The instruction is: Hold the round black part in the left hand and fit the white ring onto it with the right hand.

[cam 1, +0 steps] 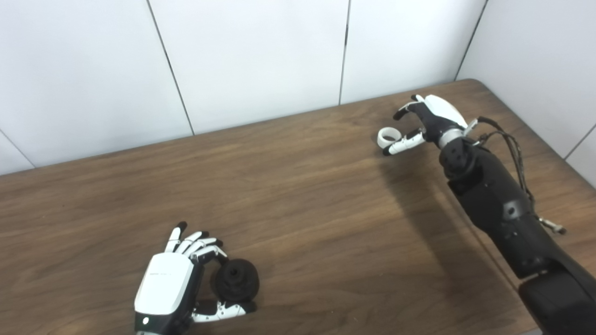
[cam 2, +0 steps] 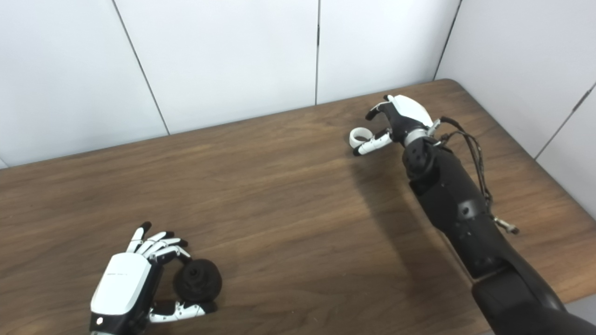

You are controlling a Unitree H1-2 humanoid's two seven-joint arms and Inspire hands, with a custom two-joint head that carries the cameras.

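Left hand [cam 1: 170,286], lower left of frame: fingers curled round the round black part [cam 1: 235,279], thumb under it, part resting at counter level just right of the palm. Looks clasped, loosely.

Right hand [cam 1: 430,118], upper right: fingers and thumb spread apart, the white ring [cam 1: 389,136] between them, thumb tip touching or just beside it; a firm hold cannot be confirmed. Ring sits on the counter [cam 1: 302,195] near the far edge.

Hands well apart; broad bare wood between them. Counter's right corner is rounded, near the right arm. White panelled wall [cam 1: 251,56] behind, dark seams.
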